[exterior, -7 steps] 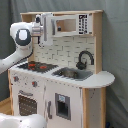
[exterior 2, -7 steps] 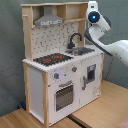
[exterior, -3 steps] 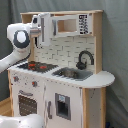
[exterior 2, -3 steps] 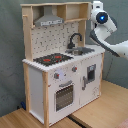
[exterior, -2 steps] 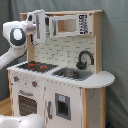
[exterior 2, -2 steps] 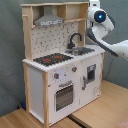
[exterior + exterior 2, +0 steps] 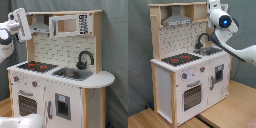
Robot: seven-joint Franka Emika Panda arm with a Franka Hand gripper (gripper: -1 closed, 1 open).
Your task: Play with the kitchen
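**Arm raised beside the upper part of the toy kitchen**

The kitchen (image 7: 60,70) (image 7: 190,70) stood on a wooden floor (image 7: 233,112) before a grey curtain (image 7: 115,45). On its counter (image 7: 102,78), the black-red hob (image 7: 36,65) (image 7: 180,59) lay beside the sink (image 7: 72,73) and black faucet (image 7: 85,59) (image 7: 202,40). The gripper (image 7: 21,24) was held level with the grey hood (image 7: 177,21), at the kitchen's upper corner; whether its jaws were open or closed could not be told.
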